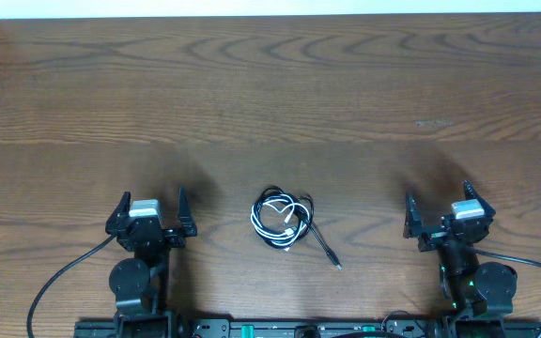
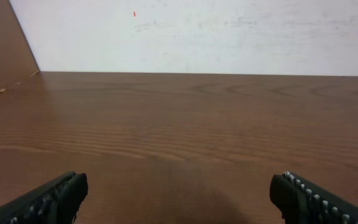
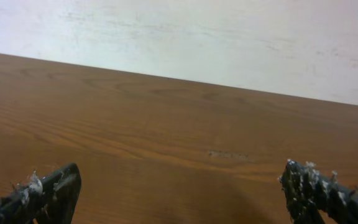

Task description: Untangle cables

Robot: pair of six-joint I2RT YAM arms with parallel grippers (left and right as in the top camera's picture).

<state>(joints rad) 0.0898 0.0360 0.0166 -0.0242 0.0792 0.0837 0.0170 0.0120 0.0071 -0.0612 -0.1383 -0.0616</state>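
Observation:
The cables (image 1: 283,222) lie in one small tangled bundle on the wooden table, between the two arms in the overhead view. A black cord and a white cord loop through each other there, and a black plug end (image 1: 328,252) trails off toward the lower right. My left gripper (image 1: 152,203) rests to the left of the bundle, open and holding nothing. On the other side, my right gripper (image 1: 437,205) is open too, with nothing in it. Neither wrist view shows the cables; only bare table lies between the left gripper (image 2: 179,190) fingers and the right gripper (image 3: 180,180) fingers.
The wooden table (image 1: 270,94) stretches far beyond the bundle to a white wall (image 2: 197,31). Thick black arm wires (image 1: 59,277) curve along the near edge by each base. A brown side panel (image 2: 5,50) stands at the far left.

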